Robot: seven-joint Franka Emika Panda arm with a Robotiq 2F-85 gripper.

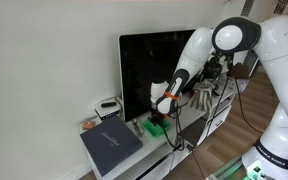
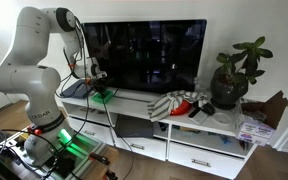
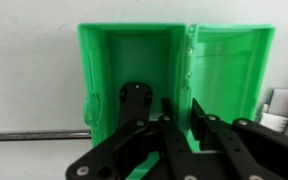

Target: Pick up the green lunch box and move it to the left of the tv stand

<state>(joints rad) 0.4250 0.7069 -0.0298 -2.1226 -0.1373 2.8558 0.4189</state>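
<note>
Currently green lunch box sits on tv stand by TV corner. Prob. rigid, light, slick plastic; grip ctr wall. Gripper fingers straddle it, nearly together; clamped or not, can't tell.

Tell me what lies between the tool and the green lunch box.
Nothing. In the wrist view the tool sits right at the open green lunch box, no object between; contact is unclear.
</note>
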